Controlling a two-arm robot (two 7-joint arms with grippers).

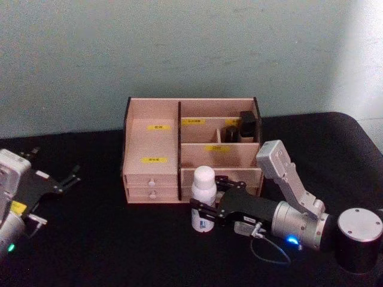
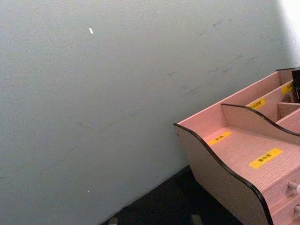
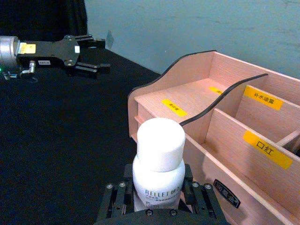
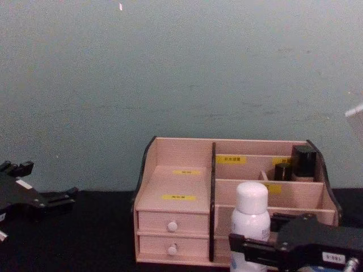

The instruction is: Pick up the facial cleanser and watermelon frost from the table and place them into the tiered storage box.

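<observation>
Basically, right gripper (image 1: pixel 209 192) is low over the black table (image 1: pixel 119 251), reaching in from the right. Its jaws are clamped on the mid-body of a white bottle (image 1: pixel 203 185), one finger each side. Bottle is upright w/ a wide white cap, prob. the facial cleanser, though the label is only partly legible in right wrist view (image 3: pixel 159 159). It sits just in front of the tiered storage box (image 1: pixel 152 143), approx at the divider between drawer side and open front compartments. Can't tell if its base touches the table or is just clear of it.

Box stands at the table's rear against the wall, drawers facing the robot. Two dark items (image 1: pixel 242 127) stand in its back right compartments; too small to ID.

Left gripper (image 1: pixel 72 177) is parked far left, well apart from box and bottle. Its jaws are spread w/ nothing between them.
</observation>
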